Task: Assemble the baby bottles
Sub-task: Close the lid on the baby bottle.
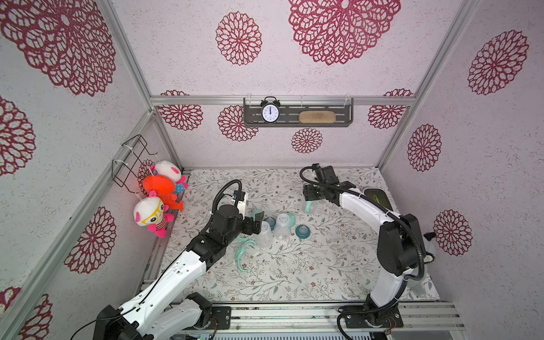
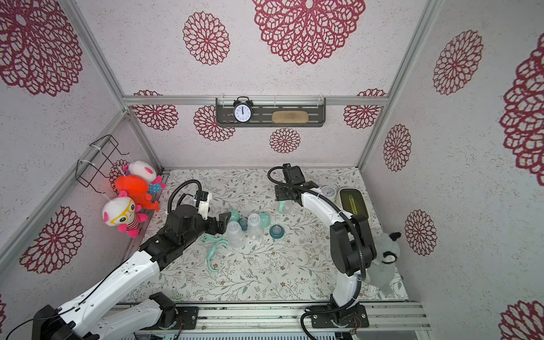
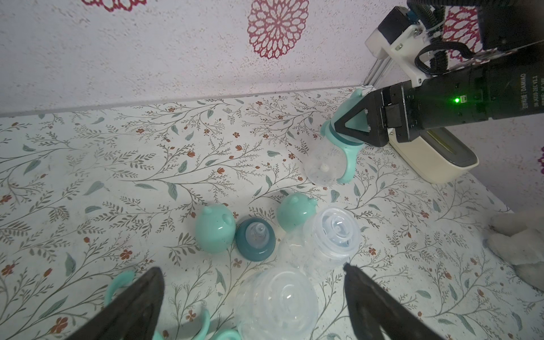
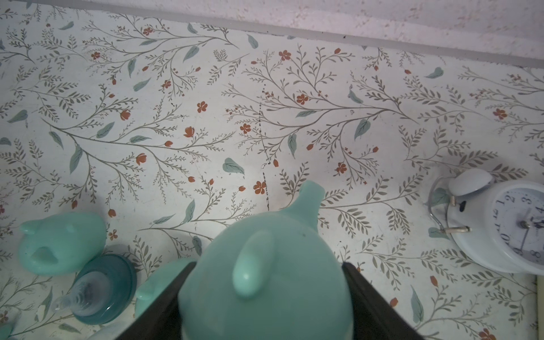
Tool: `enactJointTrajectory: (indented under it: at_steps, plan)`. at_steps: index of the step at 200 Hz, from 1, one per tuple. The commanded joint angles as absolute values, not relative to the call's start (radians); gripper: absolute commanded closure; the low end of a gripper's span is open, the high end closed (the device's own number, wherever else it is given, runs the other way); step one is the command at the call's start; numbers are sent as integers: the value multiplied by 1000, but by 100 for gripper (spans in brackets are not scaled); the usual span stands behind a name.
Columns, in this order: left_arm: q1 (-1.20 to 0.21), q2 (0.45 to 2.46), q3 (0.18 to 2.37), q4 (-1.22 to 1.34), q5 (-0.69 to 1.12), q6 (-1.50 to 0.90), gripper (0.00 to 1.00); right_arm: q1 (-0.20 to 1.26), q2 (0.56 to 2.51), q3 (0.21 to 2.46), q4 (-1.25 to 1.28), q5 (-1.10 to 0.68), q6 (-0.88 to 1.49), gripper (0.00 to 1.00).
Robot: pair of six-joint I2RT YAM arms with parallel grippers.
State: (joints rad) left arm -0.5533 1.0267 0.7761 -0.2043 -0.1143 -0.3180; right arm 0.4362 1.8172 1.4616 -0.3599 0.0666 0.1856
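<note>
My right gripper (image 1: 308,197) (image 4: 268,265) is shut on one of the baby bottles (image 3: 323,167), a clear body with mint handles, teal collar and mint eared cap (image 4: 265,279), held tilted just above the far mat. My left gripper (image 1: 258,223) (image 3: 251,267) is open, its fingers (image 3: 141,303) empty in the air above a clear bottle (image 3: 276,300) (image 1: 265,235). A second clear bottle (image 3: 332,235) (image 2: 254,225) stands beside that bottle. Two mint caps (image 3: 215,229) (image 3: 294,215), teal nipple collars (image 3: 255,238) (image 1: 303,231) and loose mint handles (image 1: 244,250) lie around them.
A white alarm clock (image 2: 327,192) (image 4: 518,226) and a cream box (image 2: 353,203) sit at the far right of the mat. A grey plush raccoon (image 2: 385,256) lies behind the right arm. Plush toys (image 1: 159,200) hang on the left wall.
</note>
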Motion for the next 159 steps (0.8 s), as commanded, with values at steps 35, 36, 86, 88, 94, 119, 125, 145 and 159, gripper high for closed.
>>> enactJointTrajectory:
  at_steps: [35, 36, 86, 88, 94, 119, 125, 145, 159]
  plan:
    - [-543, 1013, 769, -205, -115, -321, 2, 443, 1854, 1488, -529, 47, 207, 24]
    - [-543, 1014, 769, -205, -115, -321, 2, 442, 1854, 1490, -530, 49, 206, 24]
    - [-543, 1018, 771, -201, -115, -321, 2, 440, 1881, 1601, -576, 78, 197, 23]
    - [-543, 1018, 771, -202, -115, -321, 2, 439, 1882, 1604, -577, 78, 198, 23]
    - [-543, 1019, 773, -202, -113, -319, 2, 439, 1885, 1614, -580, 78, 197, 23]
    - [-544, 1023, 773, -203, -116, -316, 2, 439, 1893, 1636, -593, 84, 190, 22]
    - [-543, 1022, 773, -203, -117, -316, 2, 439, 1895, 1640, -599, 88, 190, 22]
    - [-543, 1024, 772, -199, -117, -316, 2, 439, 1889, 1635, -599, 85, 189, 22]
    - [-543, 1026, 774, -199, -114, -315, 2, 439, 1884, 1635, -601, 84, 186, 21]
